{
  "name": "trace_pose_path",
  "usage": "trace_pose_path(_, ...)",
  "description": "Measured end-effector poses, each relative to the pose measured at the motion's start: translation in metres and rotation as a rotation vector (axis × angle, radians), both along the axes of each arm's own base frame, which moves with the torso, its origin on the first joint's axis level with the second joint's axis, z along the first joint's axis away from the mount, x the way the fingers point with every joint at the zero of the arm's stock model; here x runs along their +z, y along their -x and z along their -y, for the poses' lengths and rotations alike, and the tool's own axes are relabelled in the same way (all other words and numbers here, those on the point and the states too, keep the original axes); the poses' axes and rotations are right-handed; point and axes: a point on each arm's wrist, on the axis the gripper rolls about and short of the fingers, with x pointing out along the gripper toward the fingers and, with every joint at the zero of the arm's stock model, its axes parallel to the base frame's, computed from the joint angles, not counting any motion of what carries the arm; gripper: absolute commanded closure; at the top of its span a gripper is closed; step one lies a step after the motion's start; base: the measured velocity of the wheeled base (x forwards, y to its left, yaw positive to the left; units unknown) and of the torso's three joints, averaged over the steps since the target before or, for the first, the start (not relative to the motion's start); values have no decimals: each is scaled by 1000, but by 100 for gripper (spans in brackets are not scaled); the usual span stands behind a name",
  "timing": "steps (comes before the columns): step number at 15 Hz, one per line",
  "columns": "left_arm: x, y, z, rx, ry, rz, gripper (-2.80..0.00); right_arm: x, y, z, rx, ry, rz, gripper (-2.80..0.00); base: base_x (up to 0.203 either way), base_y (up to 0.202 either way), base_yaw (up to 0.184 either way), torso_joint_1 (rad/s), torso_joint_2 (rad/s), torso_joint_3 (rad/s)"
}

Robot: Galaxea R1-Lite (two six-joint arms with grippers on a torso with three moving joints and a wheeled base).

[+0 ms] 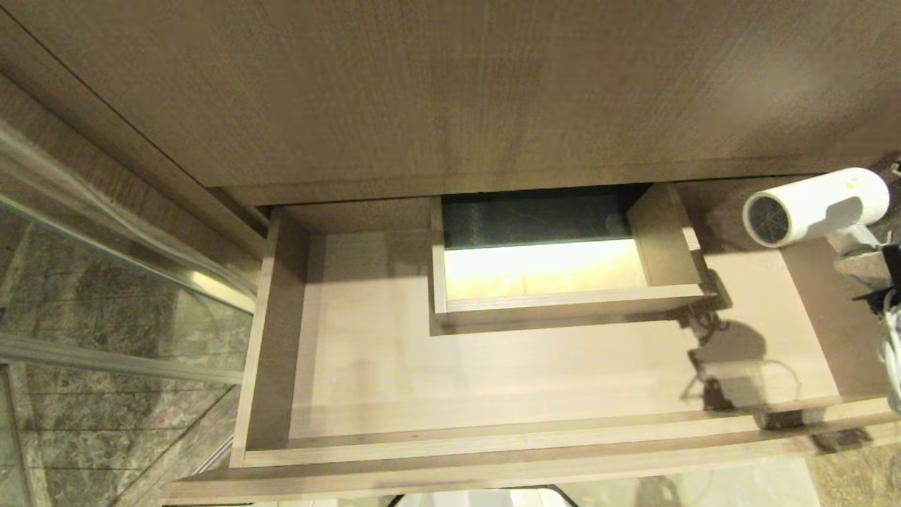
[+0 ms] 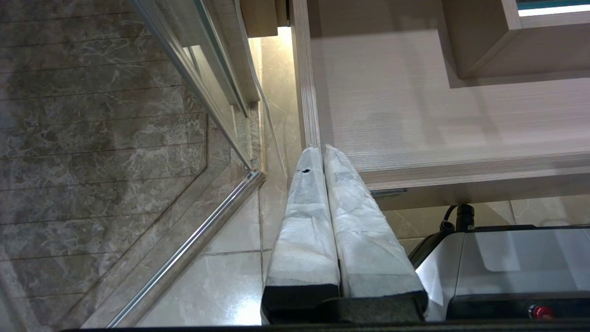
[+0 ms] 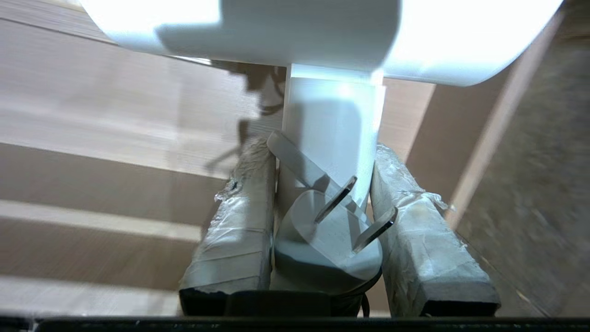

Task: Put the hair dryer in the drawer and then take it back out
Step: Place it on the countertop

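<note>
Head view shows right gripper (image 3: 322,203) jaws clamped on hair dryer (image 1: 816,204) handle above open drawer (image 1: 493,373); lift it away; left gripper (image 2: 322,184) shut.

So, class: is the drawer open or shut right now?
Open. The drawer is pulled well out from under the counter, its bare floor and inner box showing, while the right gripper holds the hair dryer above it.

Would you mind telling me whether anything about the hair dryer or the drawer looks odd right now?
One thing: the plug is wedged between the right gripper's fingers alongside the hair dryer's handle, prongs sticking out, instead of hanging free. The drawer looks undamaged, and nothing lies in it.
</note>
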Motion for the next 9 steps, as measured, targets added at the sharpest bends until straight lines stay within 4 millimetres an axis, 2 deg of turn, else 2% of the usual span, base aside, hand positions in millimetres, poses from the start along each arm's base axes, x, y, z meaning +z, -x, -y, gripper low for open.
trace_pose_path(5, 0, 0, 0, 1, 1, 0, 0, 35, 62, -23, 0, 60, 166, 0, 0, 0, 0, 0, 0, 0)
trace_pose_path(9, 0, 0, 0, 0, 1, 0, 0, 53, 105, -39, 5, 111, 309, 0, 0, 0, 0, 9, -13, -6)
